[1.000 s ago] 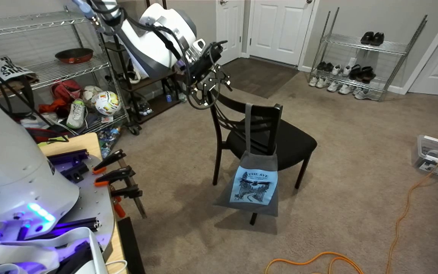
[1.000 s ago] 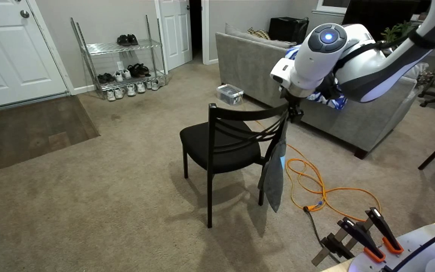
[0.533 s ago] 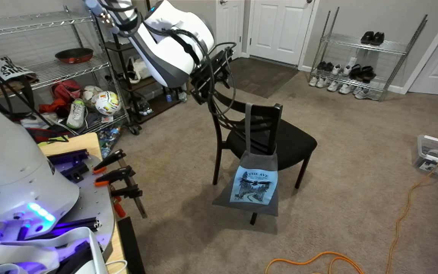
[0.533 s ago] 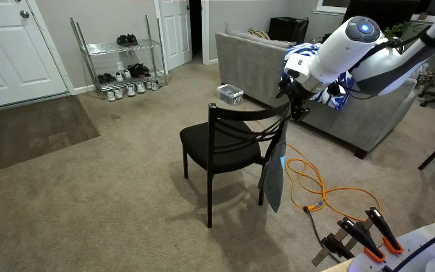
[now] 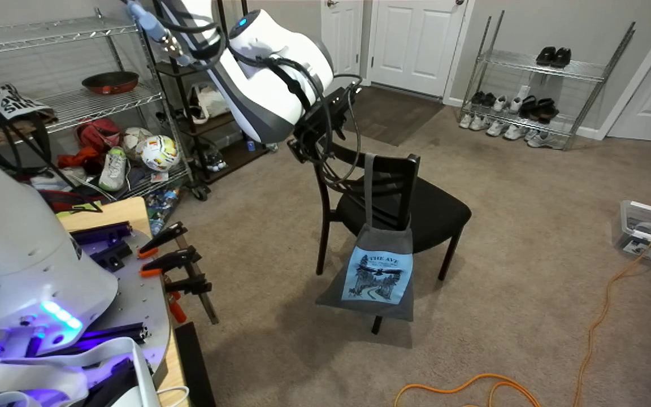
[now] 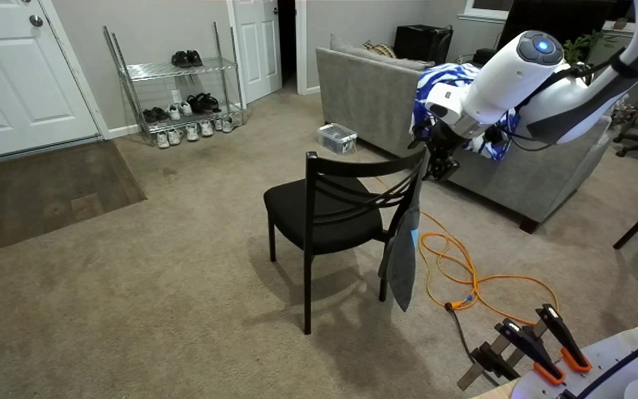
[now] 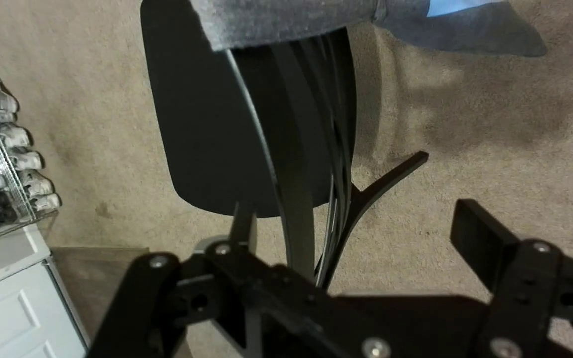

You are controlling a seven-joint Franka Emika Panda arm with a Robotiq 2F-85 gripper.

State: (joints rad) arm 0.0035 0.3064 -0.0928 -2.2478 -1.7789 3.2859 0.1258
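With its 2 fingers (image 7: 483, 243) spread apart, the claw (image 7: 358, 221) hovers near the backrest (image 6: 369, 168) of the black chair (image 6: 344, 235). A gray tote bag (image 5: 379, 277) hangs by its strap from that backrest; an orange extension cord (image 6: 474, 281) lies near the chair.

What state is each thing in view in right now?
Black two-finger gripper: open, holding nothing
Black slat-backed chair: upright
Grey cloth bag with blue print: hanging from the chair's back
Long orange cord: loosely looped
White panel door by the brown plank flooring: shut
White panel door by the grey fabric sofa: partly open
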